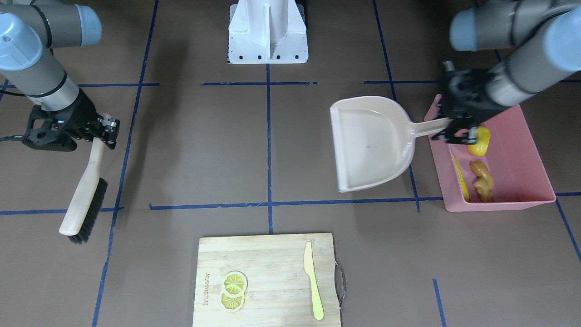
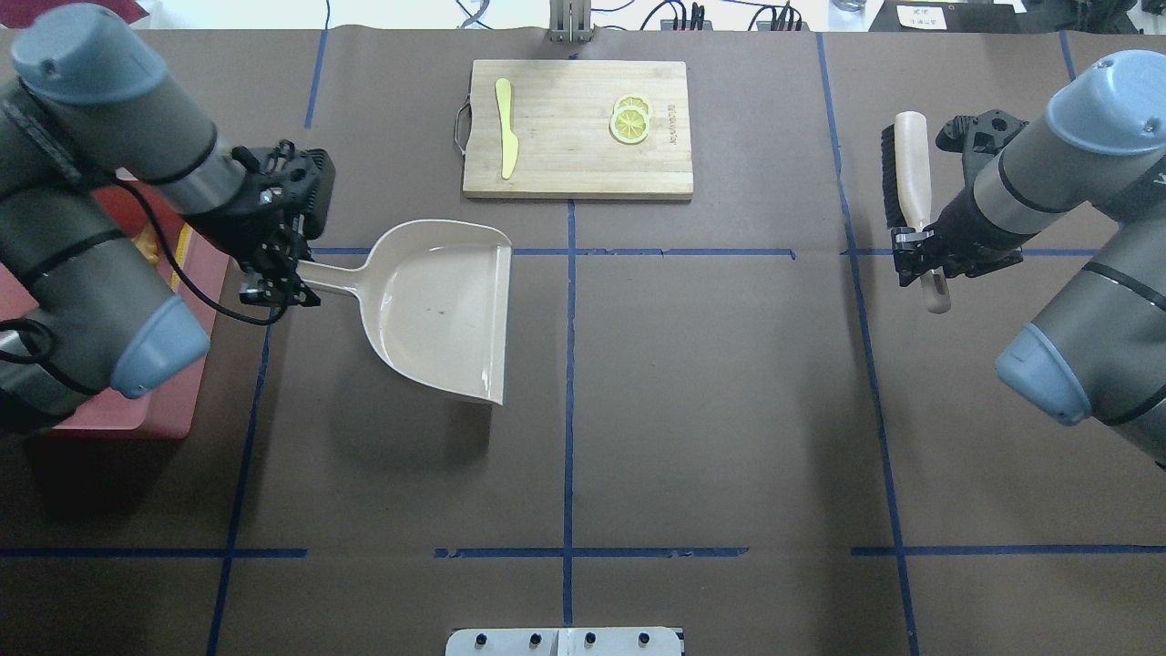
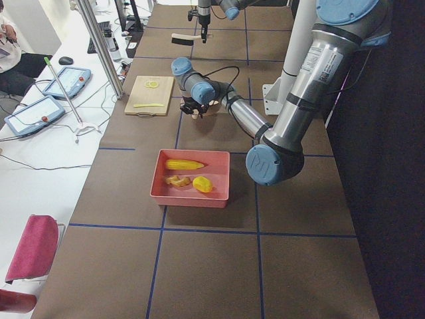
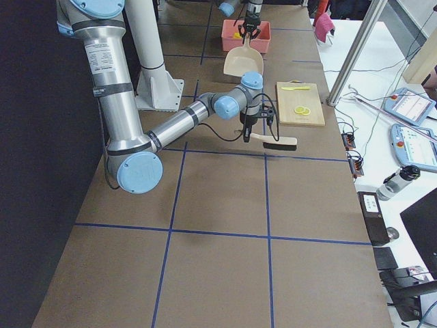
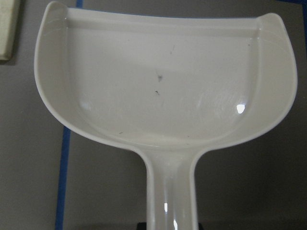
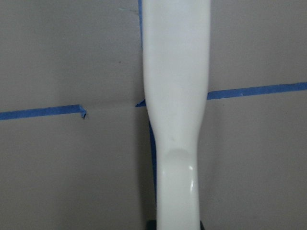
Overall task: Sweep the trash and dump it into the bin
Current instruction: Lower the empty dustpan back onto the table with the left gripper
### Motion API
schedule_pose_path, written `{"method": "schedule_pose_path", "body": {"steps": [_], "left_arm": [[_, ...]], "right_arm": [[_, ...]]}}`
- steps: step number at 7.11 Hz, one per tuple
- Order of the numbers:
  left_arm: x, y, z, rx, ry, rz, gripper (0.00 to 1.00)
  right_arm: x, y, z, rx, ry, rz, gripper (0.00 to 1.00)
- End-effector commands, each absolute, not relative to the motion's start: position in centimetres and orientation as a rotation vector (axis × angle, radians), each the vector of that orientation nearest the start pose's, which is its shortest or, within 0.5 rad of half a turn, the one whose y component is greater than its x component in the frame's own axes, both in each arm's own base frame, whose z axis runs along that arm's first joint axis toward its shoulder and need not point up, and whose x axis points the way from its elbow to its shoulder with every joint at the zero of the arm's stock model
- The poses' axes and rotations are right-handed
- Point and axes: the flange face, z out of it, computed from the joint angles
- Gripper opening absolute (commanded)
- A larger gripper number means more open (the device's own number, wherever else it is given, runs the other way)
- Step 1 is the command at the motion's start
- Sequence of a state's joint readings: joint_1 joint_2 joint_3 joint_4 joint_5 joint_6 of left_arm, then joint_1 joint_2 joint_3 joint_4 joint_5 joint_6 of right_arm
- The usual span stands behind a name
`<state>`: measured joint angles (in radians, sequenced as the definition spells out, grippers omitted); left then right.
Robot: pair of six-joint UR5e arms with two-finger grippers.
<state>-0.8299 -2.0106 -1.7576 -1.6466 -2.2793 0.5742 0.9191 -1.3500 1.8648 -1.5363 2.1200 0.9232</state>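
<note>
Holds the dustpan [image 1: 372,145] by its handle in the left gripper [image 1: 456,131], jaws clamped on it right at the rim of the bin [image 1: 499,205]. Grips the brush [image 1: 81,200] near the handle's end in the right gripper [image 1: 107,128], likewise clamped. Finds all the trash inside the bin: corn cob [image 1: 460,178] along the wall nearest the dustpan, ginger root [image 1: 482,182] beside it, yellow bell pepper [image 1: 480,141] close by the left gripper. Could knock or drag the bin by pulling the left gripper back carelessly, so close to that wall, and spill the lot. Could drop the empty dustpan with a clatter by letting go too high; it is held up off the table [image 1: 272,159]. Could let the brush twist in so far-out a grip
</note>
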Motion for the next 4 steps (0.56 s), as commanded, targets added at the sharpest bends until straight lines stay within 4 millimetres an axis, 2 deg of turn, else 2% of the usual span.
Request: {"method": "schedule_pose_path", "body": {"steps": [1, 3, 4], "left_arm": [[41.8, -49.3, 30.9, 0.744, 0.79, 1.408, 0.02], [42.7, -48.4, 30.5, 0.75, 0.804, 1.42, 0.06], [44.0, -47.3, 30.8, 0.727, 0.819, 1.423, 0.06]], "right_arm": [[-27.7, -50.0, 40.5, 0.001, -0.756, 0.106, 0.0], [-27.9, -50.0, 40.4, 0.0, -0.757, 0.106, 0.0], [-27.9, -50.0, 40.3, 0.0, -0.758, 0.107, 0.0]]}}
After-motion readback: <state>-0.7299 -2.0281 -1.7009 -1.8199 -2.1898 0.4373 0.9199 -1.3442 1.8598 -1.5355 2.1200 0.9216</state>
